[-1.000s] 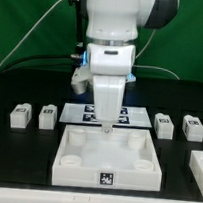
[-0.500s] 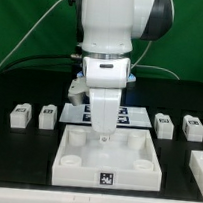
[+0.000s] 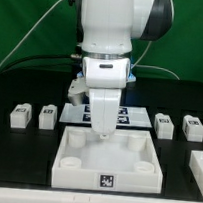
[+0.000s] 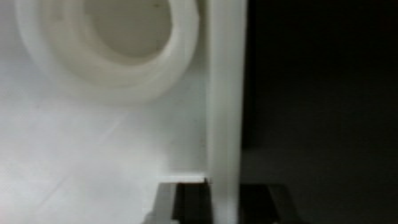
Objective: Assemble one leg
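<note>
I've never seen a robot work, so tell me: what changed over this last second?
The arm sank, bringing the gripper down over the white panel's far edge, mostly in the first half second. The gripper began closing on that edge, and nothing was let go. The four legs and the marker board stayed where they were; the panel slid slightly toward the front.

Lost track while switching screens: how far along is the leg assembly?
Done: nothing yet. All four legs lie loose on the table, a left pair and a right pair in the exterior view. The sockets of the panel that show look empty. In hand: the gripper has the panel's far edge between its fingers, with no leg in it. Left: pick up a leg and seat it in a socket.
</note>
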You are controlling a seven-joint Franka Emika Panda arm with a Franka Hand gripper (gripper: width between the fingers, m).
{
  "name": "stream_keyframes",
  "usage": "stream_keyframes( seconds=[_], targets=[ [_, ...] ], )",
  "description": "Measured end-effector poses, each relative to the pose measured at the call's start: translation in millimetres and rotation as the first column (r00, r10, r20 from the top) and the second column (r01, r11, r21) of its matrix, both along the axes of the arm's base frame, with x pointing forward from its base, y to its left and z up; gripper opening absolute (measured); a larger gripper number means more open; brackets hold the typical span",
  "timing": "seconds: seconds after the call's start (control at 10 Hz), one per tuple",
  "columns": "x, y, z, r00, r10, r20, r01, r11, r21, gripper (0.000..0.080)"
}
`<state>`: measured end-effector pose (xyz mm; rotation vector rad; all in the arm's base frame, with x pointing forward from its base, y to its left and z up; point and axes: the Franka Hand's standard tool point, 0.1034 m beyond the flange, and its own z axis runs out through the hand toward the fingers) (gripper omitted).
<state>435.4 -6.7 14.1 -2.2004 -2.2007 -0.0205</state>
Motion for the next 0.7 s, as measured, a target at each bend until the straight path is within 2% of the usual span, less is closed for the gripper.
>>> stream_keyframes(
  seconds=[0.5,0.7],
  targets=[
    [0.8,1.7,-0.2,1.0,0.001,0.003,-0.001,1.0,0.001,0.0057],
    [11.5,23.7,0.0,1.0,0.005,0.026,-0.006,1.0,0.018,0.0057]
  ],
)
